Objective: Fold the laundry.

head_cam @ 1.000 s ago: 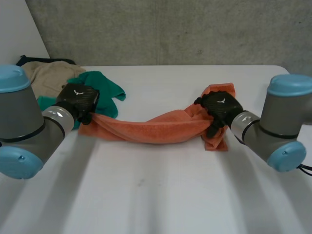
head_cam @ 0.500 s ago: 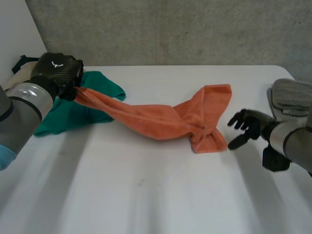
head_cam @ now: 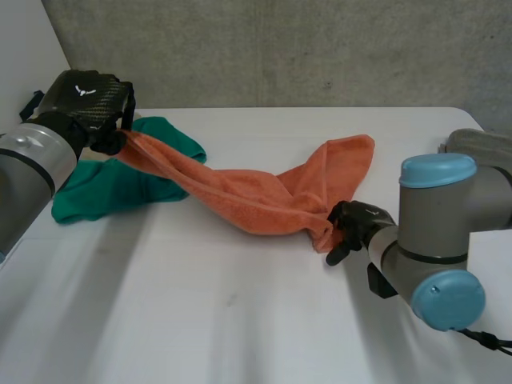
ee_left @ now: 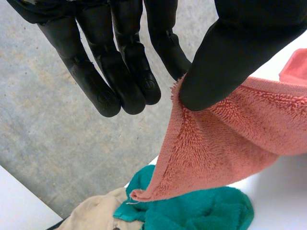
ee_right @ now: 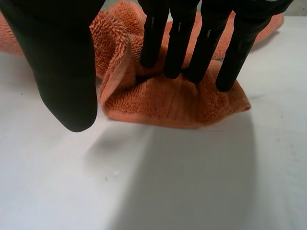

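**Orange towel strung slantwise between two hands**

The left hand [head_cam: 86,100] is raised at the table's far left corner. Its thumb [ee_left: 216,62] pinches one edge of the orange terry towel [head_cam: 240,200], with the fingers [ee_left: 120,72] straight and close together just beside it.

From there the towel's long axis slopes down and across the white table [head_cam: 240,320] towards the right hand [head_cam: 352,222]. That hand's fingers are straight, their tips pressing into the towel's bunched end, and its thumb is spread clear over bare table. A loose flap of towel points away towards the far edge.

Under the lifted end lies a crumpled green cloth [head_cam: 104,188], with a beige cloth [ee_left: 96,218] next to it, cut off. A grey folded cloth [head_cam: 480,148] is half hidden behind the right arm [head_cam: 448,232].
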`<state>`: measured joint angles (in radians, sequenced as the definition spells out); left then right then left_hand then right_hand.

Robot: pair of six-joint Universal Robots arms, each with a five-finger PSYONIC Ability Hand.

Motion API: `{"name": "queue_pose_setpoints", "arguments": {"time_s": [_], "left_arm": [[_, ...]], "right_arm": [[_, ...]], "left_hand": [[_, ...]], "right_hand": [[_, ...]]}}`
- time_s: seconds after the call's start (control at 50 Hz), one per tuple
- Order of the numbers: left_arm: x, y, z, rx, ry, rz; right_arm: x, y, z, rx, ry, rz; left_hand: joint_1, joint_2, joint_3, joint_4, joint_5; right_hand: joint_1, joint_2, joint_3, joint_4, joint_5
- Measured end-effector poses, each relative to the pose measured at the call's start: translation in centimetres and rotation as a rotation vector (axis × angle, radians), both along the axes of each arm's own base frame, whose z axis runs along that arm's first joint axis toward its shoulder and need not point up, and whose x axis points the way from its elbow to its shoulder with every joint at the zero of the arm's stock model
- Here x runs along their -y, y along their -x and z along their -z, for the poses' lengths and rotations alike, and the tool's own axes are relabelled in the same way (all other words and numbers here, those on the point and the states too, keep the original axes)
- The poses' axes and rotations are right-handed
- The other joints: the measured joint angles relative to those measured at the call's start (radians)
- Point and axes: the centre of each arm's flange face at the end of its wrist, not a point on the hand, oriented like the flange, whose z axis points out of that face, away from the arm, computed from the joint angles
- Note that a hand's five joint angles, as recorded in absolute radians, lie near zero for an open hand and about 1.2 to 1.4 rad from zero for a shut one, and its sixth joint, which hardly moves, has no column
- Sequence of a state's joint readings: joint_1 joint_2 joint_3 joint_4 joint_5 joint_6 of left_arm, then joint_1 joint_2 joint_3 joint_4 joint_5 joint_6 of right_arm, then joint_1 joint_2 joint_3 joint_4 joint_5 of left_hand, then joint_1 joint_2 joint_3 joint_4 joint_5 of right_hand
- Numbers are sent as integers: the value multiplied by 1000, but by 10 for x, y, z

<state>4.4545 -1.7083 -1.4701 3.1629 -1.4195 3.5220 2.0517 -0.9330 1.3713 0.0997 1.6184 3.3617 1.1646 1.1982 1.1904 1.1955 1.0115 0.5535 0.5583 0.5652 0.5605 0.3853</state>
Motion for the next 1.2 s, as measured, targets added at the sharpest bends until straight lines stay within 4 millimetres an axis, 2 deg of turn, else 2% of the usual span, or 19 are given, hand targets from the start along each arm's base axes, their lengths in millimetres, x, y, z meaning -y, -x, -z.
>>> {"name": "queue_pose_setpoints", "arguments": {"time_s": [0.24, 0.26, 0.3, 0.36, 0.46, 0.56, 0.62, 0.64, 0.66, 0.72, 0.74, 0.8, 0.86, 0.9, 0.98, 1.06, 1.08, 1.14, 1.2], "left_arm": [[-4, 1, -8, -16, 17, 8], [-4, 1, -8, -17, 18, 7], [-4, 1, -8, -17, 20, 6], [-3, 0, -8, -17, 20, 3], [-1, -5, -13, -22, 32, -13], [-2, -17, -37, -49, 100, -49], [-7, -28, -65, -73, 182, -71], [-9, -30, -72, -79, 207, -75], [-14, -33, -86, -89, 249, -79], [-25, -38, -113, -106, 330, -76], [-32, -39, -127, -114, 371, -70], [-46, -39, -150, -123, 428, -55], [-50, -37, -158, -121, 423, -40], [-47, -33, -155, -112, 387, -28], [-28, -23, -132, -72, 266, -9], [-3, -13, -98, -16, 146, -1], [11, -9, -78, 14, 95, 2], [39, -2, -42, 66, 25, 5], [64, 3, -16, 96, 1, 6]], "right_arm": [[2, -29, 2, 41, 0, -24], [2, -32, 2, 42, 2, -27], [3, -36, 3, 43, 9, -29], [6, -39, 4, 36, 24, -22], [20, -30, -4, 1, 85, 31], [36, -5, -52, -74, 231, 10], [37, 17, -110, -191, 398, -90], [34, 23, -125, -226, 442, -117], [29, 32, -150, -283, 517, -155], [17, 44, -190, -370, 633, -200], [9, 51, -214, -407, 689, -211], [-6, 61, -248, -442, 744, -217], [-11, 66, -262, -446, 741, -225], [-11, 68, -264, -443, 716, -239], [-3, 67, -252, -437, 632, -280], [10, 64, -230, -438, 551, -311], [18, 62, -218, -439, 517, -321], [37, 57, -192, -441, 469, -334], [53, 51, -174, -439, 463, -335]], "left_hand": [[0, 0, 0, 0, 0], [0, 0, 0, 0, 0], [0, 0, 0, 0, 0], [0, 0, 0, 0, 0], [0, 0, 0, 0, 0], [0, 0, 0, 0, 0], [0, 0, 0, 1, 0], [0, 0, 1, 2, 0], [0, 1, 1, 3, 0], [0, 1, 1, 3, 0], [0, 1, 1, 3, 0], [0, 1, 1, 3, 0], [0, 1, 1, 3, 0], [0, 1, 1, 3, 0], [0, 1, 1, 3, 0], [0, 1, 1, 3, 0], [0, 1, 1, 3, 0], [0, 1, 2, 3, 0], [0, 1, 2, 3, 0]], "right_hand": [[6, 11, 8, 6, 9], [58, 52, 48, 46, 53], [317, 302, 290, 288, 293], [570, 577, 562, 567, 564], [579, 610, 617, 629, 609], [579, 610, 617, 629, 609], [579, 610, 617, 630, 609], [579, 610, 617, 630, 609], [579, 610, 617, 630, 610], [579, 610, 617, 630, 632], [579, 610, 617, 630, 637], [579, 610, 617, 630, 642], [579, 610, 617, 630, 642], [579, 610, 617, 630, 642], [579, 610, 617, 630, 642], [579, 610, 617, 630, 642], [579, 610, 617, 630, 642], [579, 610, 617, 630, 642], [579, 610, 617, 630, 642]]}}
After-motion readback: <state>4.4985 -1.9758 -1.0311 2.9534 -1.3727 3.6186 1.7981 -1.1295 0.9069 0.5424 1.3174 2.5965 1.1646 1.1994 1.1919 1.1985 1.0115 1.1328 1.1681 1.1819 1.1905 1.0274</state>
